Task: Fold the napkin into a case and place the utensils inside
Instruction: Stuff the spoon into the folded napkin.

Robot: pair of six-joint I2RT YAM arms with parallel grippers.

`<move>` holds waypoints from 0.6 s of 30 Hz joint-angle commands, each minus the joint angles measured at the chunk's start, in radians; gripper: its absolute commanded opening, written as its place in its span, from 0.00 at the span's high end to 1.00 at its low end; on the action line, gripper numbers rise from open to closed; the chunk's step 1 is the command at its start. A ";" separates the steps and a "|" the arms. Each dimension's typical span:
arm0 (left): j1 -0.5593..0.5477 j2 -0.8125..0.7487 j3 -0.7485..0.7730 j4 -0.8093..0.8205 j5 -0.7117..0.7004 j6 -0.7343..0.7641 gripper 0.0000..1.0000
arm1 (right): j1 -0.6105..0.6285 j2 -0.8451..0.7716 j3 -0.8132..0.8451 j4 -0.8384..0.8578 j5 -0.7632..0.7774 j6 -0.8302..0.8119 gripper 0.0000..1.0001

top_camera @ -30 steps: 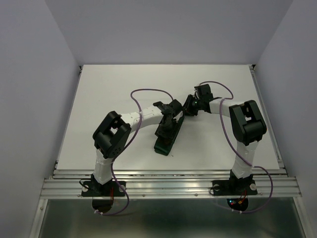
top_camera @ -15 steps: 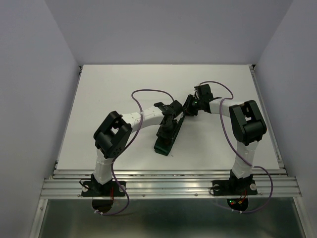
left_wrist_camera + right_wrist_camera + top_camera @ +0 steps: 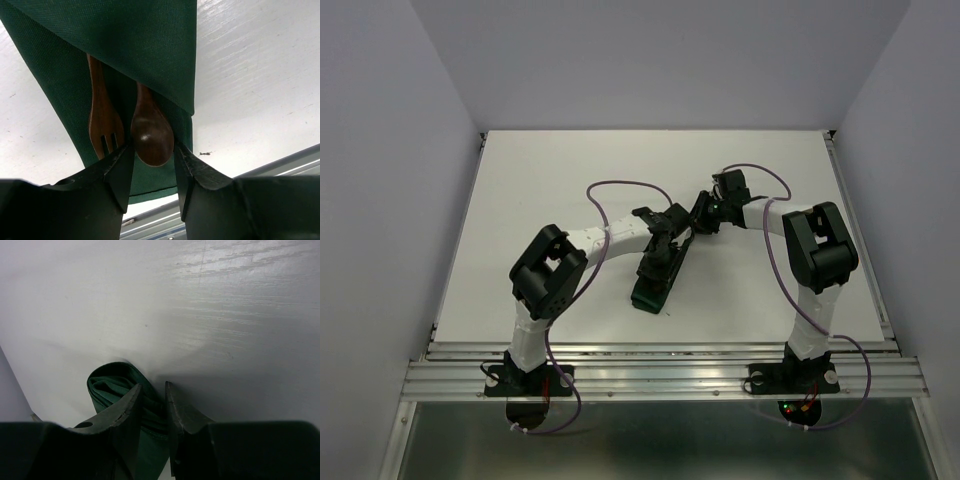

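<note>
Folded green napkin (image 3: 145, 45) (spoon (image 3: 151, 137), fork (image 3: 102, 120) tucked)

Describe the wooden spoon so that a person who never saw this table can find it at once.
On the white table lies a folded dark green napkin. Poking out of it, between the fingertips of the left claw, is the wooden spoon: a rounded reddish-brown bowl, while the wooden fork beside it ends in tines.

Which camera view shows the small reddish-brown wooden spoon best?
The left wrist view: the small reddish-brown wooden spoon fills the centre, its bowl between the fingers of the left gripper, its handle under the dark green cloth napkin. The top external view hides it under the left arm; the right wrist view shows only napkin.
</note>
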 commanded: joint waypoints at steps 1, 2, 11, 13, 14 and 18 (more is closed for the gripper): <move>-0.009 0.008 0.035 -0.027 -0.027 0.006 0.53 | 0.011 0.022 0.017 -0.021 0.017 -0.010 0.69; -0.009 0.008 0.038 -0.030 -0.028 0.006 0.53 | 0.011 0.022 0.017 -0.021 0.017 -0.010 0.69; -0.009 0.023 0.074 -0.043 -0.057 0.006 0.53 | 0.011 0.022 0.017 -0.021 0.017 -0.009 0.69; -0.009 0.029 0.081 -0.044 -0.059 0.007 0.53 | 0.011 0.022 0.017 -0.021 0.017 -0.010 0.69; -0.009 0.032 0.085 -0.044 -0.057 0.006 0.53 | 0.011 0.022 0.017 -0.021 0.016 -0.010 0.69; -0.009 0.040 0.098 -0.046 -0.063 0.006 0.53 | 0.011 0.020 0.014 -0.021 0.017 -0.009 0.69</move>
